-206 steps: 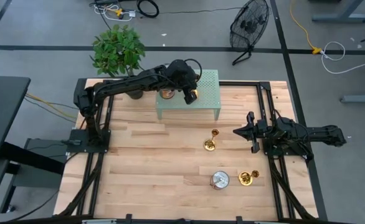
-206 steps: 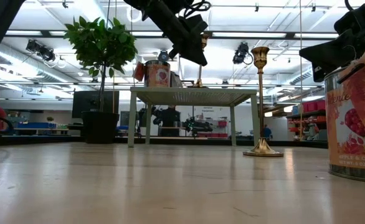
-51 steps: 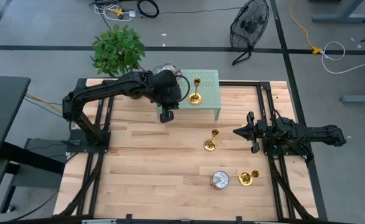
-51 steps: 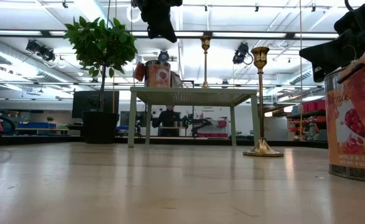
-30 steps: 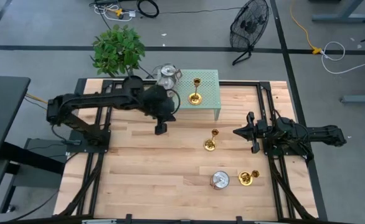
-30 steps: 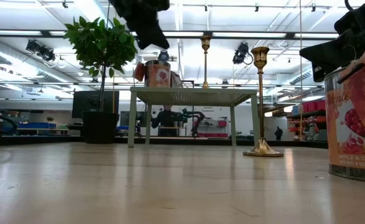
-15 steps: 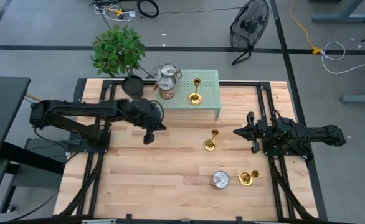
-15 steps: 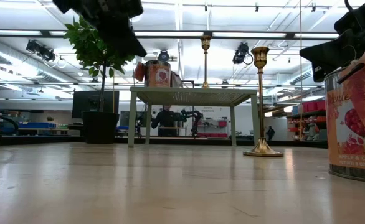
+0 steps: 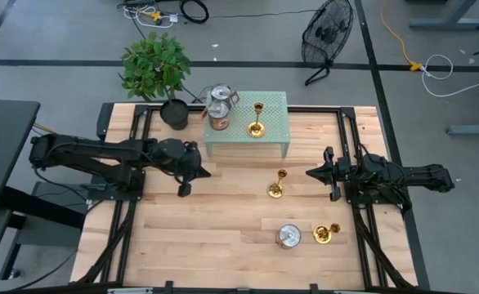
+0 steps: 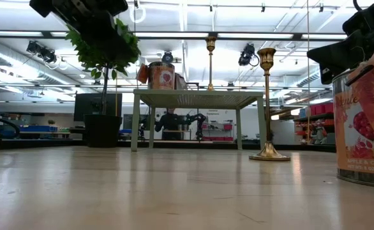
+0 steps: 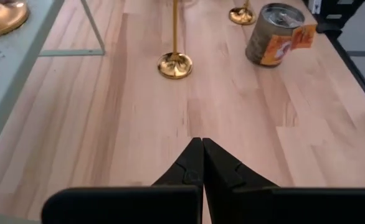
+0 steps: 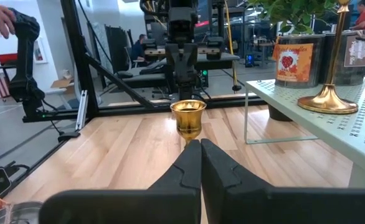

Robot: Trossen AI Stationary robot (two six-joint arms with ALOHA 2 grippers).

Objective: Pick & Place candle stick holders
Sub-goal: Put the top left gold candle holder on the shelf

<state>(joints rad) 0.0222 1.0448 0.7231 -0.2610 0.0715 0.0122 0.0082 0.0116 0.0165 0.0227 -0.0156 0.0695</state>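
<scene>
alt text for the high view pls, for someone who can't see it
Overhead view of a wooden table: one gold candle stick holder stands on a pale green shelf beside two tins, two more stand on the wood. Both shut grippers, left and right, hold nothing.

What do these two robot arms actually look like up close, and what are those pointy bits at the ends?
Both arms are matte black, built of slim jointed segments with chunkier housings at the joints. The left end effector and the right end effector each end in two flat, angular black fingers tapering to a wedge. Each arm's base sits on a black frame rail along the side of the table, and thin dark cables loop along the left arm.
</scene>
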